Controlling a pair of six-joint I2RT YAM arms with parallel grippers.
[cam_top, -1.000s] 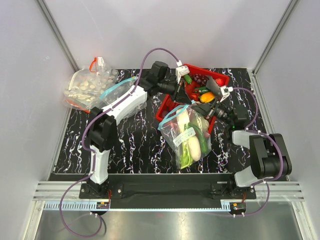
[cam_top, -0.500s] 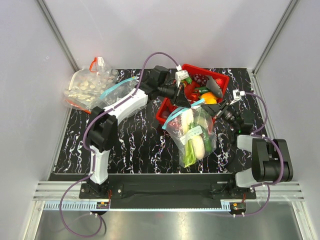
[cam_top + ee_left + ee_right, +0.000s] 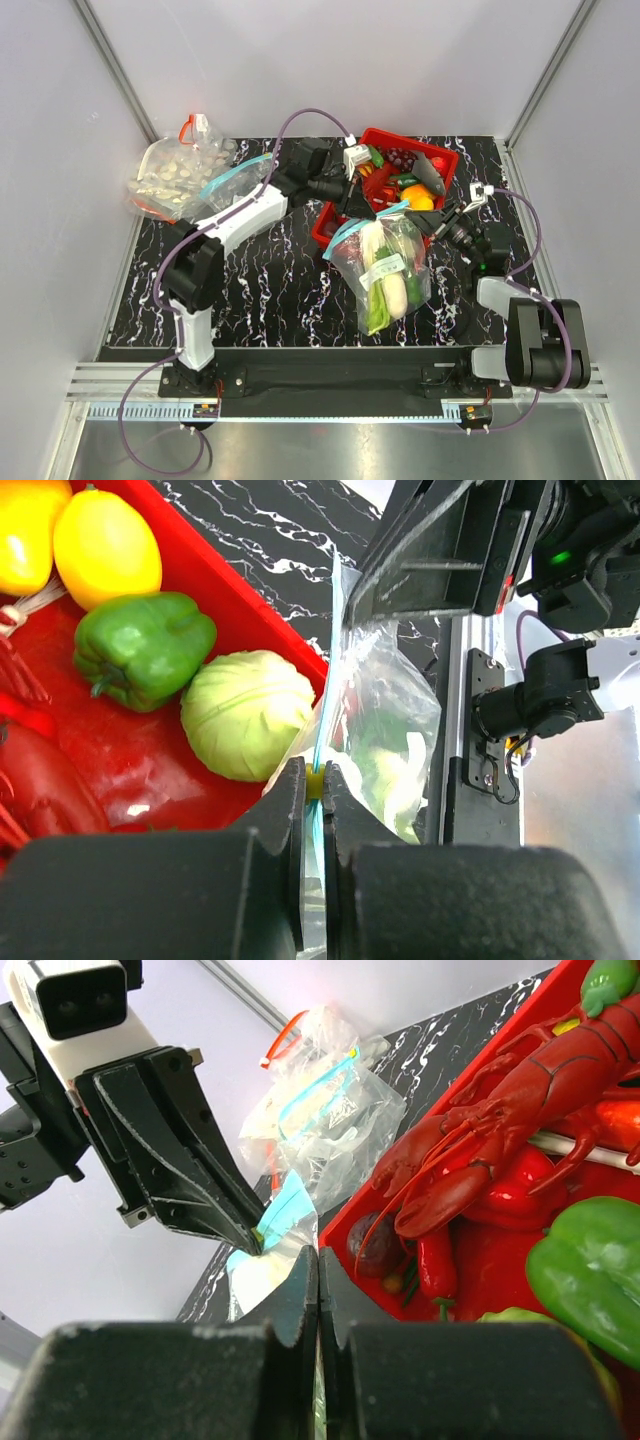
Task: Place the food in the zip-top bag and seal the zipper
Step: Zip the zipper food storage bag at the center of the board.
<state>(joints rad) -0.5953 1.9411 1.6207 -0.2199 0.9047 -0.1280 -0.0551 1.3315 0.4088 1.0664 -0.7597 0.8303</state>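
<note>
1. Top view. Bag [image 3: 392, 275] has its bottom on the desk [image 3: 270, 290] and its mouth raised against the near wall of the red basket [image 3: 445, 157]. Leek [image 3: 374, 312] and a white radish [image 3: 397, 290] show through the film, inside the bag. Zipper [image 3: 362, 217] is stretched between the left end effector [image 3: 350, 198] and the right end effector [image 3: 432, 222].
2. Left wrist view. Left end effector is clamped on the zipper, and the teal strip runs up from the pinch towards the right end effector's black finger. Pale green food shows blurred through the film on the right. Cabbage [image 3: 248, 712] and pepper [image 3: 145, 645] sit in the basket on the left.
3. Right wrist view. Right end effector has its jaws pressed together, with the bag's edge caught at the slit. The left end effector opposite pinches the teal strip. Lobster [image 3: 500, 1130] lies in the basket on the right.
</note>
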